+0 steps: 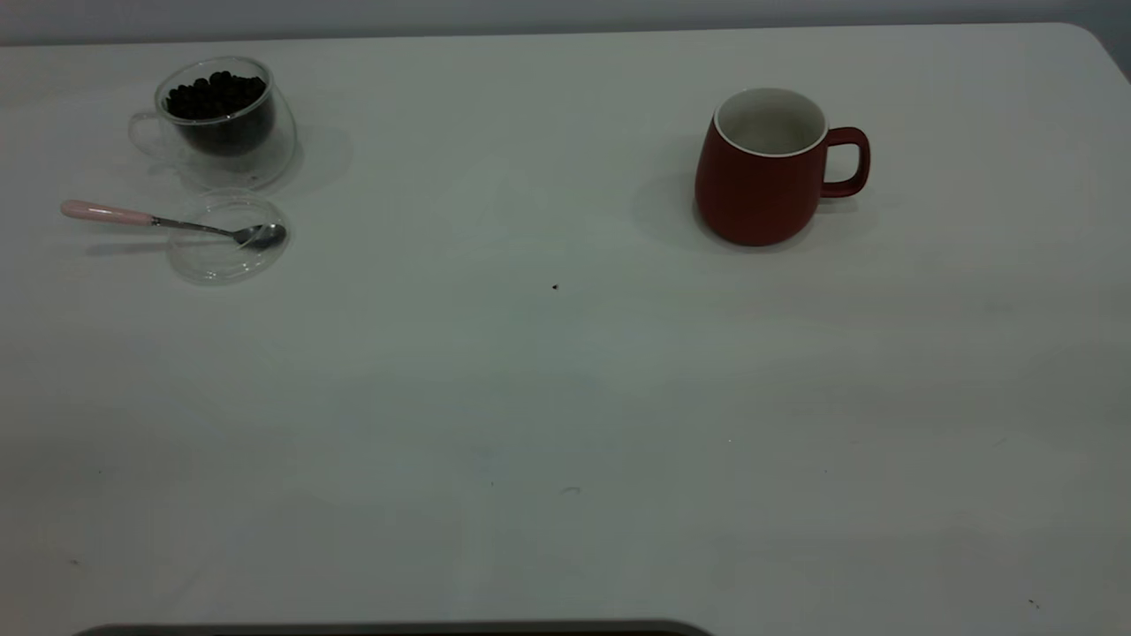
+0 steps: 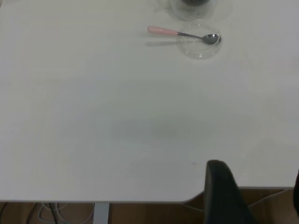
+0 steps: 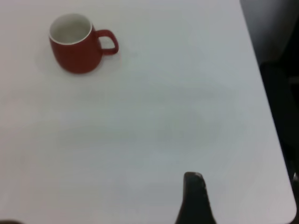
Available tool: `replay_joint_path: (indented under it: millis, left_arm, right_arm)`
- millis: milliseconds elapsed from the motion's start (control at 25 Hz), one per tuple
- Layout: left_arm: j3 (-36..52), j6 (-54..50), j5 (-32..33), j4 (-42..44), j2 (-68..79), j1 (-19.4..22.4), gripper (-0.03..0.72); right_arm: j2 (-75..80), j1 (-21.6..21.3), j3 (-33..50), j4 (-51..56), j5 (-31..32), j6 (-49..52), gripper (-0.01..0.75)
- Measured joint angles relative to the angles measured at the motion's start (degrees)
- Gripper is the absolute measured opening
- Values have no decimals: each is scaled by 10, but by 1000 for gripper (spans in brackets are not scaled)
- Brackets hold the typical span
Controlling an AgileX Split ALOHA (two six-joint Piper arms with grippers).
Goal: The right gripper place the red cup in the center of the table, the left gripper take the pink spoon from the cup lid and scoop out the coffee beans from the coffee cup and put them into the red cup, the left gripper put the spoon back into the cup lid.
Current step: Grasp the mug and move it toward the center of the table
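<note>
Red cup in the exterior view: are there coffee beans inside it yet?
No, the red cup shows only its bare white inside, while the coffee beans sit heaped in the coffee cup.

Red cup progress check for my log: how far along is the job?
Nothing looks done. The red cup stands empty at the table's right, not the center. The pink spoon rests on the cup lid; the coffee beans fill the coffee cup. Neither gripper holds anything; every step remains.
</note>
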Motion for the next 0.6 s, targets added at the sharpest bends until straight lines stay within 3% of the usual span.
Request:
replay_joint_path:
  millis: [200, 600]
  left_arm:
    - [0, 0, 0, 0, 0, 0, 426]
    - [0, 1, 0, 0, 0, 0, 426]
  right_arm:
    - [196, 0, -60, 3, -47, -57, 593]
    - [617, 0, -156, 15, -242, -286, 592]
